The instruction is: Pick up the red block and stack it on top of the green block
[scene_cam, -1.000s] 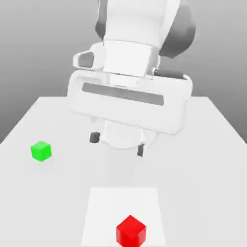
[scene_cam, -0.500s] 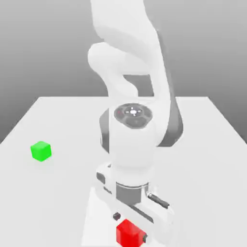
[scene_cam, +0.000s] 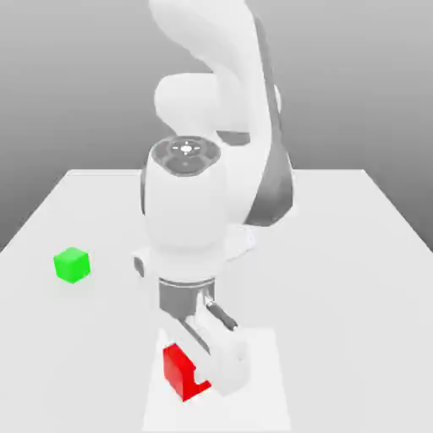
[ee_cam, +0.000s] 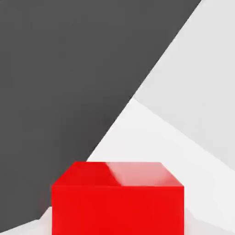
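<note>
The exterior view faces the arm across the table (scene_cam: 355,254); the hand view looks close onto the red block (ee_cam: 117,202), seen in both.

Green block (scene_cam: 72,265) alone at the exterior view's left, well apart from everything else, open counter (scene_cam: 355,279) on all its sides and clear air above. Near the front edge, tool (scene_cam: 207,372) clamped on red block (scene_cam: 179,369), with the arm's bulky white wrist directly above blocking approach from the far side. Between the two blocks, only bare counter. Right half of the counter open too. In the hand view, red block (ee_cam: 117,197) close in front, pale counter (ee_cam: 193,92) beyond.
</note>
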